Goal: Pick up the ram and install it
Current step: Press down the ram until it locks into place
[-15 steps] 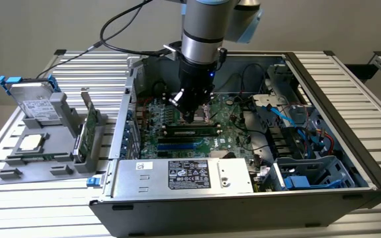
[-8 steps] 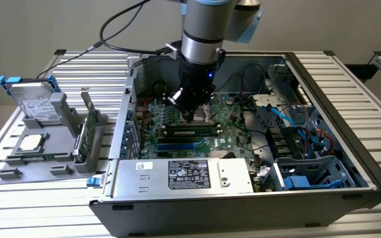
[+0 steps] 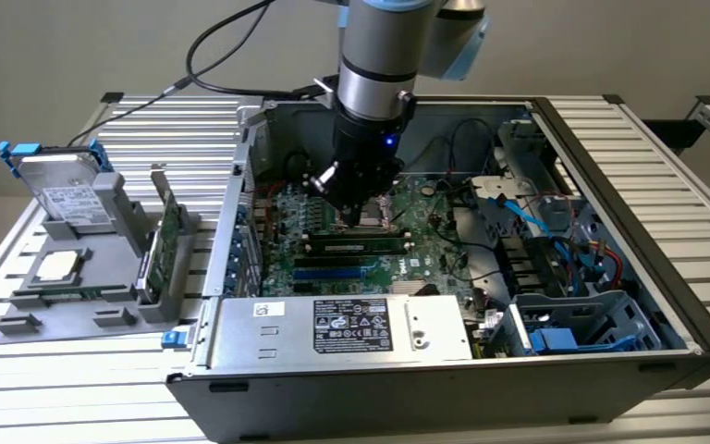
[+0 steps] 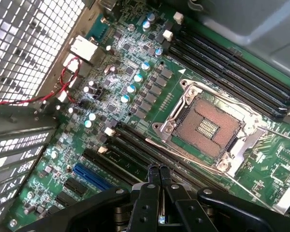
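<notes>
ram: long green stick with dark chips, lying seated in a memory slot on the motherboard, just near of the CPU socket in the exterior view; it looks level in the slot, though whether its end latches are home is too small to tell.
pincer: fingers pressed together, holding nothing; in the wrist view the two black tips meet directly over the dark memory slots beside the socket.
pincer position: inside the open case, tip low over the board, just far of the ram and close to it; contact with the stick cannot be confirmed.
CPU socket: bare, metal frame and lever around it, no processor fitted.
motherboard: green, flat on the case floor, blue slot near the ram's near side.
step in hand (judgement): pick-up and carry appear finished; the work stands at seating, the closed tips suited to pressing the stick down.
next move calls for (judgement): even downward pressure along the ram's top edge, straight and without tilt, so both ends lock.
power supply: silver box with label at the case's near edge.
holder: grey rack on the counter, at the exterior view's left, carrying a hard drive with blue clips and an upright green card.
</notes>
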Available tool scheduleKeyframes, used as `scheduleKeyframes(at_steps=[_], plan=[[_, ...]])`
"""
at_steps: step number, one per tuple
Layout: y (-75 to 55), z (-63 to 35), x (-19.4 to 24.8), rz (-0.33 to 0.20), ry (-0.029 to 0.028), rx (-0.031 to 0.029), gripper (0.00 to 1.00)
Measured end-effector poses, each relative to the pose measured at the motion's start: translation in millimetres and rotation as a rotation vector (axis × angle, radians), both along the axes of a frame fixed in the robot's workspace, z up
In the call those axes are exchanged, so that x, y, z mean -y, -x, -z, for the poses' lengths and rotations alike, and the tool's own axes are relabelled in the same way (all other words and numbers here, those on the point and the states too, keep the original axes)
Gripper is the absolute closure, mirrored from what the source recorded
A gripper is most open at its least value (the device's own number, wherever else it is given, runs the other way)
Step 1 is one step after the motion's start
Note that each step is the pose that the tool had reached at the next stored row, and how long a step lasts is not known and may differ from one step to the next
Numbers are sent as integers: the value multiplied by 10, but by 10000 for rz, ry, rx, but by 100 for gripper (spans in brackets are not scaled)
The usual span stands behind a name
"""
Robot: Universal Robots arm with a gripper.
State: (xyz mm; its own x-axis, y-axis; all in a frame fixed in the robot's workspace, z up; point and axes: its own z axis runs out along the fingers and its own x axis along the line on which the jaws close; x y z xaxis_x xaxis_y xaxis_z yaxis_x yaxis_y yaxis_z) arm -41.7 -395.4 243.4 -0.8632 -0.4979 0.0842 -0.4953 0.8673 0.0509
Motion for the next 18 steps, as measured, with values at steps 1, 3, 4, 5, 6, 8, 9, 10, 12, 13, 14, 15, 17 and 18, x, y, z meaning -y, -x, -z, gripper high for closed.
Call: scheduleKeyframes(at_steps=[1, 3, 4, 5, 6, 8, 9, 10, 12, 13, 14, 15, 17, 18], plan=[[0, 0, 0, 118, -5, 0, 90], [0, 0, 0, 360, -15, 0, 90], [0, 0, 0, 489, -21, 0, 90], [0, 0, 0, 609, -27, 0, 90], [0, 0, 0, 735, -33, 1, 90], [0, 0, 0, 972, -46, 2, 90], [0, 0, 0, 1100, -53, 3, 90], [0, 0, 0, 1218, -58, 3, 90], [0, 0, 0, 1462, -68, 4, 90], [0, 0, 0, 1589, -71, 5, 90], [0, 0, 0, 1702, -72, 6, 90], [0, 0, 0, 1820, -73, 8, 90], [0, 0, 0, 2065, -74, 14, 90], [0, -1, 0, 2173, -75, 22, 90]])
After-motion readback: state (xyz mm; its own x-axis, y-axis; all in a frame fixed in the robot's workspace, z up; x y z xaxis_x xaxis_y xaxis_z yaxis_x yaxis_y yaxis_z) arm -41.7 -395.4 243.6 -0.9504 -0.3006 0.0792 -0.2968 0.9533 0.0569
